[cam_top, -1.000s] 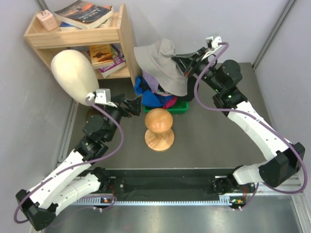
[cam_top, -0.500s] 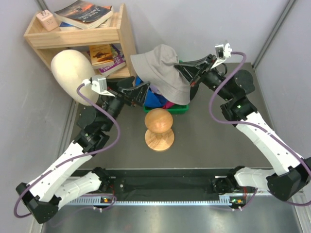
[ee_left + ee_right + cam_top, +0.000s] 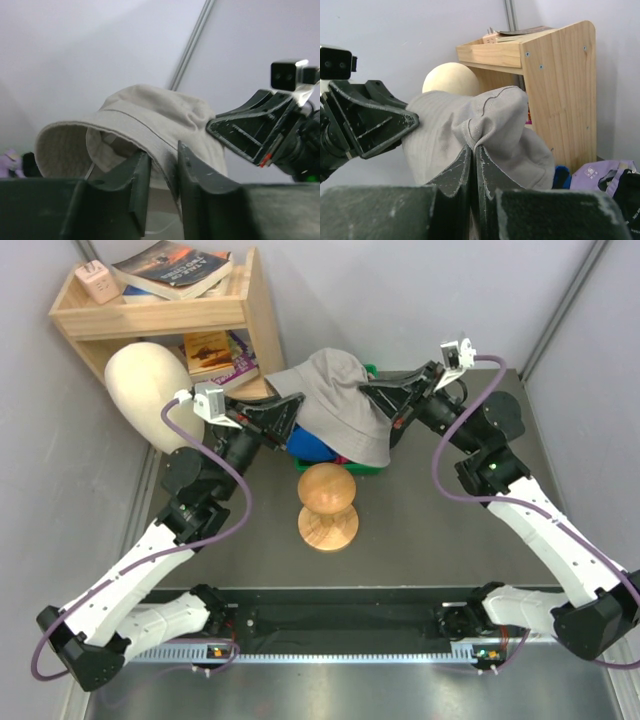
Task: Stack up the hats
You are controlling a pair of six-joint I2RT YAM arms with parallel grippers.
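Note:
A grey bucket hat [image 3: 340,400] hangs in the air between both arms, above a green bin [image 3: 368,468] that holds more hats. A bright blue one [image 3: 312,448] shows under it. My right gripper [image 3: 368,392] is shut on a pinch of the crown, seen close in the right wrist view [image 3: 474,147] with the grey hat [image 3: 495,115] bunched at the tips. My left gripper [image 3: 295,405] is at the hat's left edge. In the left wrist view its jaws [image 3: 162,152] are closing on the brim of the grey hat [image 3: 150,115]. A lavender hat [image 3: 597,172] lies low at the left.
A round wooden stand [image 3: 327,505] sits in front of the bin. A pale mannequin head [image 3: 150,395] is at the left, beside a wooden shelf [image 3: 160,320] with books. Grey walls close in at the back and both sides.
My left gripper has reached right to the hat's brim and is closing on it. The right gripper has carried the hat slightly down and forward.

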